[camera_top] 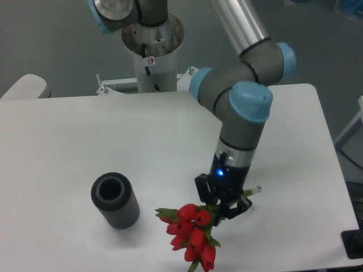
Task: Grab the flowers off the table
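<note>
The claw [222, 202] is closed around the green stems of the flowers [191, 233], gripping the bunch just above the red blooms, with a small blue light glowing on the wrist right above it. The flowers hang from that grip toward the lower left, the red tulip heads clustered together below and left of the claw, a few green leaf tips poking out at the left edge and at the bottom of the bunch. A short pale stub of the stem ends sticks out on the right side of the claw. Whether the blooms touch the counter or ride clear of it cannot be told from this view, though the bunch sits near the front edge of the white surface. The arm reaches in from the top of the view, its grey links and light blue joint caps folding down over the right half of the counter. Well to the left of the flowers, apart from them, a dark grey ribbed cylinder [115, 201] stands on the counter with its open hollow end facing up. The robot's base post [153, 54] rises behind the far edge.
</note>
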